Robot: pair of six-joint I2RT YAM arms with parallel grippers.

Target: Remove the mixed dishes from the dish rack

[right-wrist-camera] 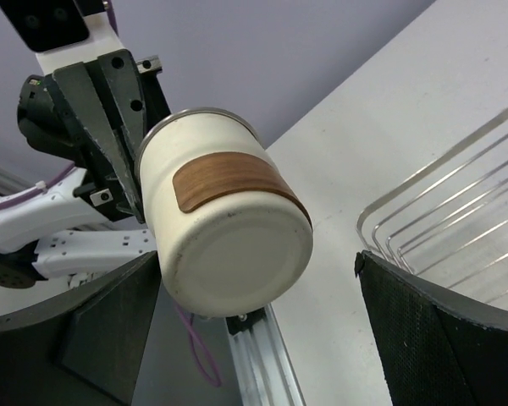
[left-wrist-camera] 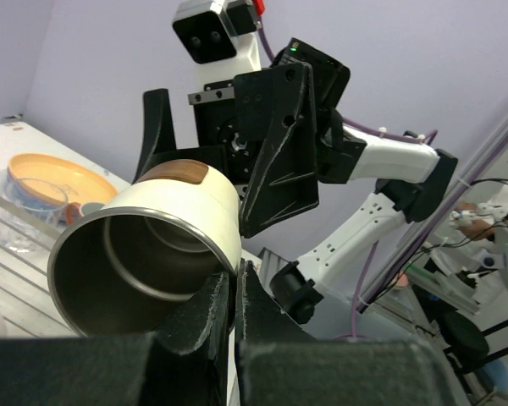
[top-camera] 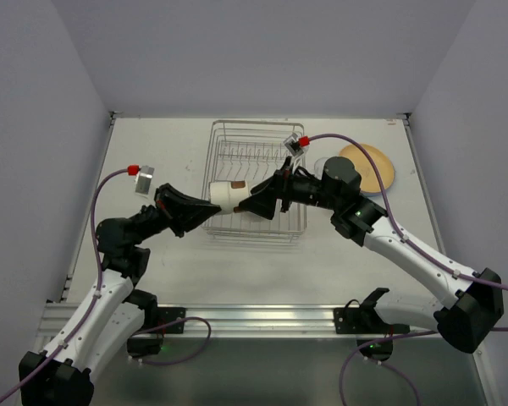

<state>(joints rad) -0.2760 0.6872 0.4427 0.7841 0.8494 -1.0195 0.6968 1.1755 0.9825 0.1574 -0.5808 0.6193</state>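
Black left gripper (left-wrist-camera: 234, 288) is clamped on the rim of the cream cup (left-wrist-camera: 173, 207), held in the air over the dish rack's (top-camera: 271, 233) near-left corner. Cup axis is laid level, base toward the right gripper (right-wrist-camera: 254, 271), which is spread wide around it. Pad contact cannot be judged; part of the rack floor is masked by the arms.

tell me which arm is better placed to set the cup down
Left, likely: the left hand pinches the cup by its rim; the right hand is open around its base, not gripping.
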